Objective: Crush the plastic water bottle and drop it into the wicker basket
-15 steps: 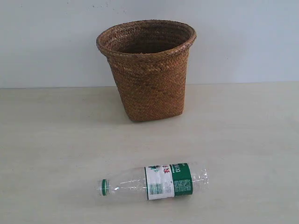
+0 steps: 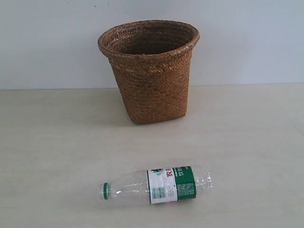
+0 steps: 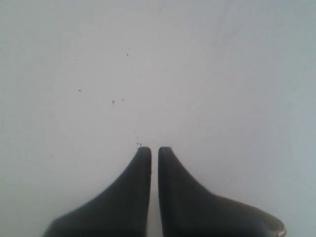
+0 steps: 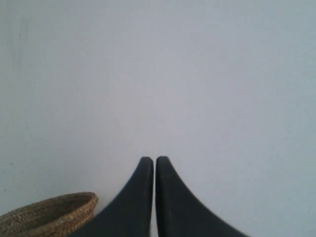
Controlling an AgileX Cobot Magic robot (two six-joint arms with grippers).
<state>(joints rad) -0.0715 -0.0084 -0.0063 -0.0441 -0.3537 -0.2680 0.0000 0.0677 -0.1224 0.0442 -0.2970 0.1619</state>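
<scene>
The plastic water bottle [image 2: 156, 185] lies on its side near the table's front edge, green cap to the left, label in the middle, uncrushed. Behind it, the brown wicker basket [image 2: 149, 71] stands upright in front of the wall. Neither arm shows in the exterior view. In the left wrist view my left gripper [image 3: 154, 149] is shut with nothing between its dark fingers, facing a pale wall. My right gripper [image 4: 155, 159] is shut and empty too, with part of the wicker basket's rim [image 4: 49, 213] at the corner of its view.
The light wooden table [image 2: 57, 142] runs back to a plain white wall [image 2: 47, 42]. Only the basket and the bottle stand on it.
</scene>
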